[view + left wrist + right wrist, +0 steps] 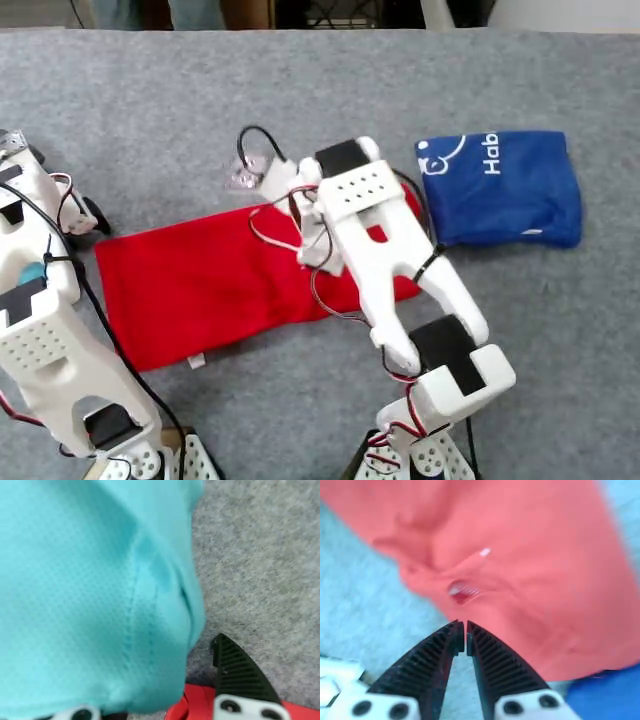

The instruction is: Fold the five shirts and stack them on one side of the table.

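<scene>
Starting at the left edge of the table (300, 80), the left arm (45, 330) was seen parked. A teal shirt (90, 590) was pressed close against its wrist camera, and whether its jaws were clamped on that cloth could not be told. Next across, the red shirt (210, 290) was laid out flat as a long band, not yet folded down to size. The right gripper (464, 630) was spotted at that shirt's near edge, jaws clenched tight, with no cloth seen between them. Furthest right, the blue shirt (500, 190) was set down folded, just beside the red one's end.

Trouble was easily pictured. With the jaws closed, a grab would be missed and the red band merely shoved and rumpled. If it were dragged rightward, the blue fold could be knocked open. The teal cloth, too, could be dropped across the red.
</scene>
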